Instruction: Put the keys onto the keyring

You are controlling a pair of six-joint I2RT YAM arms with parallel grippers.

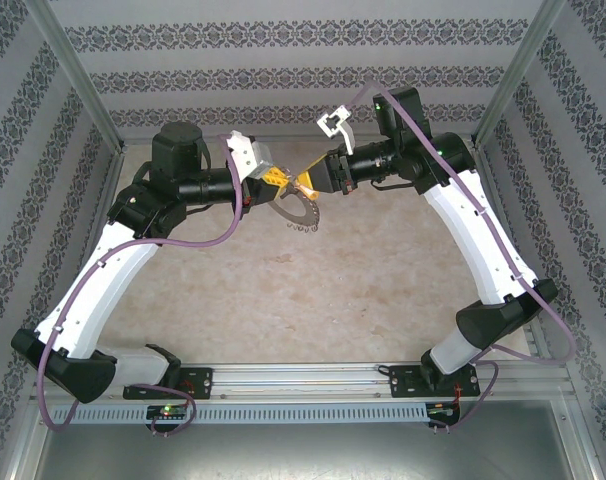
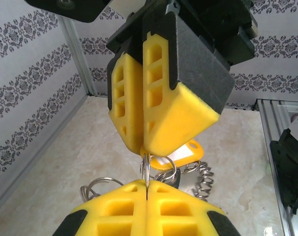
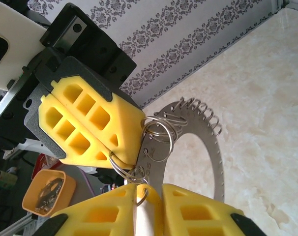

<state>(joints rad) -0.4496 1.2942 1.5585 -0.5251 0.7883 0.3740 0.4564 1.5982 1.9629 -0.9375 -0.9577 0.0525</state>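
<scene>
left hand [image 1: 275, 179] has its yellow fingers pressed flat together, pinching the ring [image 1: 301, 218] by a small split ring at its outer edge. in the left wrist view the same hand [image 2: 146, 191] shows a thin sliver of metal standing up out of the seam between its fingers. right hand [image 1: 309, 183] meets it tip to tip, raised above the far middle of the desk [image 1: 313, 300]. its fingers look closed on the key [image 2: 186, 153], whose yellow head sticks out to one side just under the fingertips. in the right wrist view a pale strip sits in the narrow gap between that hand's own fingers [image 3: 188, 216], with a little wire loop just above it.

the ring hangs below the two hands, clear of the desk. it is a flat grey band with an open centre, and a row of tiny wire loops runs along its outer rim [image 3: 188, 118]. several small split rings [image 3: 159, 132] bunch together where the left fingertips meet the band, touching both. whether the key is threaded onto any of them i cannot tell.

an orange bin [image 3: 45, 210] holding dark metal bits sits low at the left of the right wrist view. patterned walls [image 1: 283, 60] close the desk in.
</scene>
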